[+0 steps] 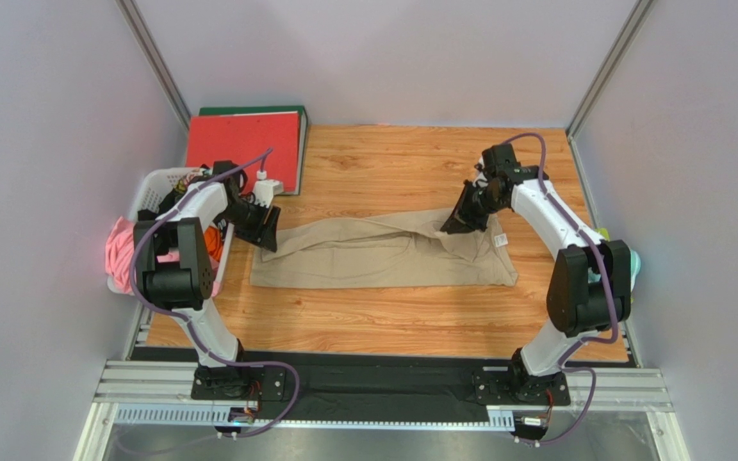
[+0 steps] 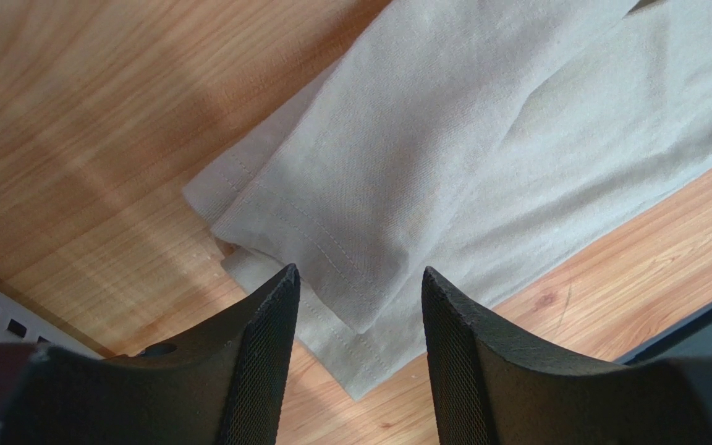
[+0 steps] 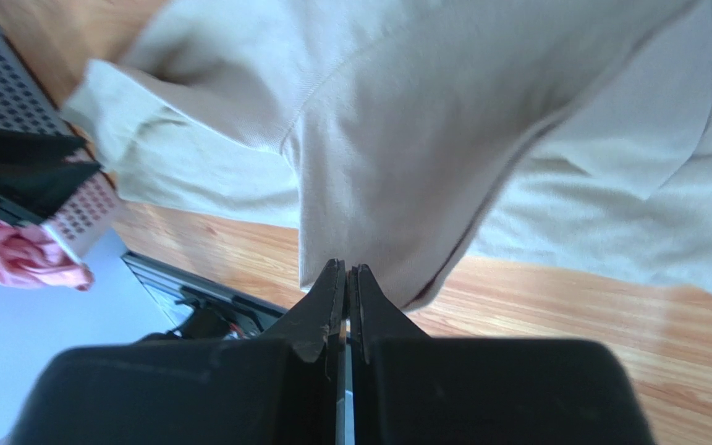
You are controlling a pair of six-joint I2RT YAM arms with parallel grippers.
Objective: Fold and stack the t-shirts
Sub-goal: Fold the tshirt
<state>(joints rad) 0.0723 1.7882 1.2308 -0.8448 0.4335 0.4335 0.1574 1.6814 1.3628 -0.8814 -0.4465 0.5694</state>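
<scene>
A tan-beige t-shirt (image 1: pixel 382 252) lies as a long band across the middle of the wooden table, with a small white label (image 1: pixel 501 240) near its right end. My left gripper (image 1: pixel 265 230) hovers open over the shirt's left end. In the left wrist view its jaws (image 2: pixel 358 273) stand wide apart above a stitched hem corner of the t-shirt (image 2: pixel 480 139), touching nothing. My right gripper (image 1: pixel 455 226) is shut on the shirt's upper edge near the right end. In the right wrist view its jaws (image 3: pixel 346 267) pinch a fold of the t-shirt (image 3: pixel 406 139), pulled up into a tent.
A white basket (image 1: pixel 156 192) with pink and orange cloth stands off the table's left edge, close to the left arm. A red folder (image 1: pixel 245 144) lies at the back left. Grey walls close in both sides. A teal object (image 1: pixel 636 264) sits behind the right arm.
</scene>
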